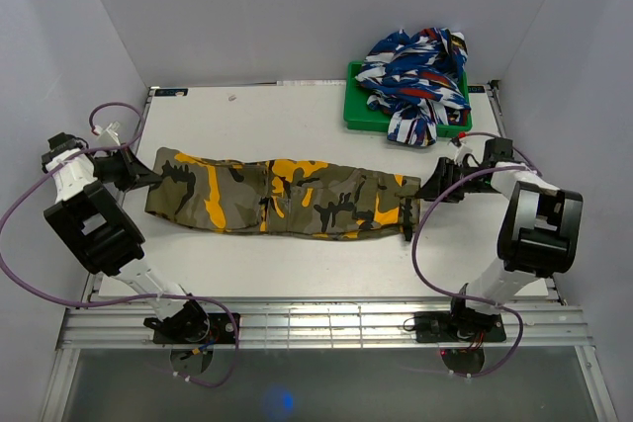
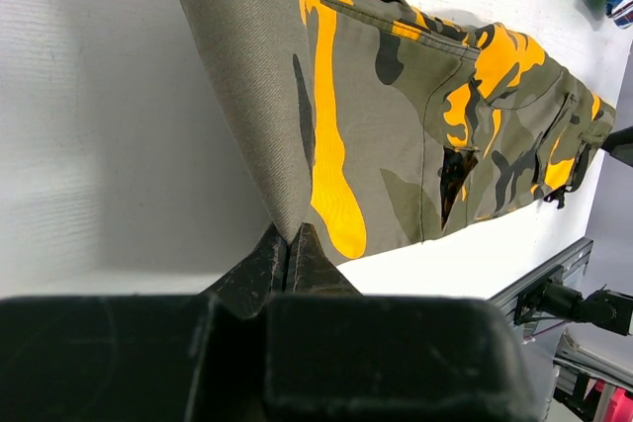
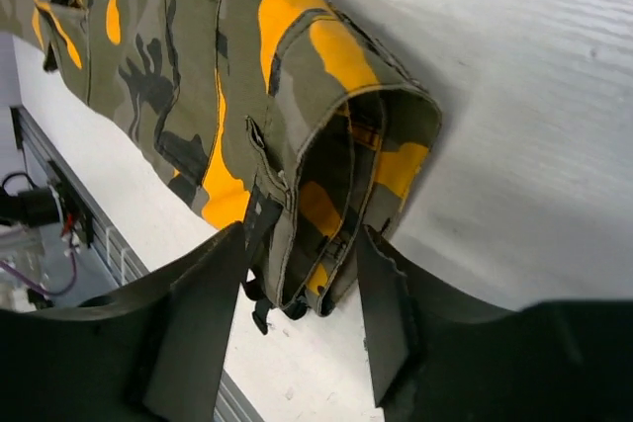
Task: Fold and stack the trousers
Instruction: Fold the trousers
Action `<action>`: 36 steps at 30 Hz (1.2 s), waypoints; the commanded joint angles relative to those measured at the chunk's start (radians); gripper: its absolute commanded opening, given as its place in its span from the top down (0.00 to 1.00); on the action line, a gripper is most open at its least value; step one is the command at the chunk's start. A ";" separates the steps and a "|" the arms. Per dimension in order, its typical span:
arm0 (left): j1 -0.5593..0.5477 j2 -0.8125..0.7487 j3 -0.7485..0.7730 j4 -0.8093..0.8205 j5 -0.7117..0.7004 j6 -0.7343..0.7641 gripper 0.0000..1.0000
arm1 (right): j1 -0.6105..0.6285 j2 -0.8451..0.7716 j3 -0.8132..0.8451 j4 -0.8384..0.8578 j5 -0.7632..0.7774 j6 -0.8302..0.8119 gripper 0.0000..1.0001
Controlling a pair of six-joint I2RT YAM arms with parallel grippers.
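The camouflage trousers (image 1: 282, 197) lie folded lengthwise in a long strip across the middle of the white table (image 1: 297, 126). My left gripper (image 1: 148, 177) is shut on the strip's left end; in the left wrist view its jaws pinch the cloth edge (image 2: 282, 214) between closed tips (image 2: 288, 244). My right gripper (image 1: 423, 193) is open at the strip's right end. In the right wrist view its fingers (image 3: 391, 313) straddle the layered waistband end (image 3: 336, 214) without closing on it.
A green tray (image 1: 364, 114) at the back right holds a heap of blue, white and red cloth (image 1: 415, 76). The table's front edge and metal rails (image 1: 326, 323) run near the arm bases. Purple cables loop beside both arms.
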 commanded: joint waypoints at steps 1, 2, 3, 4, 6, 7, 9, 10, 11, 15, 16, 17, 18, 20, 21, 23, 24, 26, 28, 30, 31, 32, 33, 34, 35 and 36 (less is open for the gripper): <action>-0.001 -0.027 0.034 0.021 0.051 -0.005 1.00 | 0.033 0.046 -0.026 0.049 -0.031 0.044 0.49; -0.001 -0.030 0.034 0.023 0.052 -0.006 1.00 | 0.045 0.058 -0.030 0.064 -0.007 0.052 0.58; 0.001 -0.031 0.032 0.030 0.052 -0.010 1.00 | 0.048 0.087 -0.033 0.083 0.018 0.052 0.62; 0.001 -0.031 0.032 0.032 0.052 -0.017 1.00 | 0.050 0.102 -0.038 0.112 0.059 0.054 0.64; -0.001 -0.037 0.038 0.034 0.052 -0.020 1.00 | 0.060 0.156 -0.027 0.121 0.120 0.067 0.72; -0.001 -0.039 0.048 0.034 0.053 -0.022 1.00 | 0.065 0.174 -0.021 0.123 0.131 0.068 0.75; -0.016 -0.062 0.058 0.032 0.052 -0.025 1.00 | 0.080 0.204 -0.012 0.127 0.157 0.071 0.79; -0.025 -0.071 0.071 0.032 0.050 -0.031 1.00 | 0.088 0.208 -0.011 0.132 0.167 0.069 0.80; -0.045 -0.082 0.080 0.031 0.051 -0.039 1.00 | 0.105 0.211 -0.010 0.141 0.177 0.068 0.82; -0.107 -0.125 0.127 0.005 0.073 -0.100 1.00 | 0.129 0.218 -0.010 0.152 0.200 0.077 0.89; -0.123 -0.143 0.147 0.000 0.076 -0.115 1.00 | 0.131 0.216 -0.010 0.152 0.207 0.083 0.90; -0.163 -0.154 0.156 0.000 0.078 -0.150 1.00 | 0.137 0.218 -0.012 0.153 0.214 0.083 0.91; -0.186 -0.163 0.164 -0.002 0.075 -0.169 1.00 | 0.140 0.219 -0.014 0.155 0.233 0.083 0.91; -0.260 -0.185 0.190 -0.003 0.076 -0.222 1.00 | 0.142 0.219 -0.017 0.153 0.251 0.078 0.92; -0.284 -0.191 0.198 -0.003 0.079 -0.239 1.00 | 0.142 0.218 -0.018 0.155 0.259 0.077 0.92; -0.355 -0.197 0.215 0.004 0.085 -0.272 1.00 | 0.145 0.204 -0.029 0.163 0.291 0.086 0.92; -0.375 -0.197 0.218 0.007 0.088 -0.305 1.00 | 0.146 0.198 -0.033 0.176 0.311 0.092 0.92; -0.433 -0.191 0.219 0.023 0.119 -0.347 1.00 | 0.151 0.187 -0.047 0.189 0.323 0.106 0.92; -0.470 -0.186 0.221 0.063 0.131 -0.419 1.00 | 0.157 0.184 -0.052 0.193 0.336 0.120 0.92; -0.522 -0.174 0.227 0.113 0.151 -0.488 1.00 | 0.163 0.185 -0.047 0.189 0.349 0.126 0.92; -0.542 -0.169 0.232 0.133 0.157 -0.512 1.00 | 0.165 0.187 -0.046 0.190 0.352 0.129 0.92; -0.577 -0.166 0.236 0.174 0.173 -0.539 1.00 | 0.165 0.187 -0.047 0.190 0.352 0.129 0.92; -0.594 -0.159 0.241 0.194 0.180 -0.565 1.00 | 0.166 0.187 -0.044 0.187 0.355 0.129 0.92; -0.613 -0.154 0.250 0.217 0.188 -0.615 1.00 | 0.169 0.188 -0.043 0.184 0.359 0.129 0.92; -0.648 -0.151 0.253 0.266 0.200 -0.643 1.00 | 0.169 0.190 -0.041 0.184 0.359 0.127 0.92; -0.657 -0.148 0.253 0.291 0.205 -0.666 1.00 | 0.169 0.190 -0.041 0.184 0.359 0.127 0.92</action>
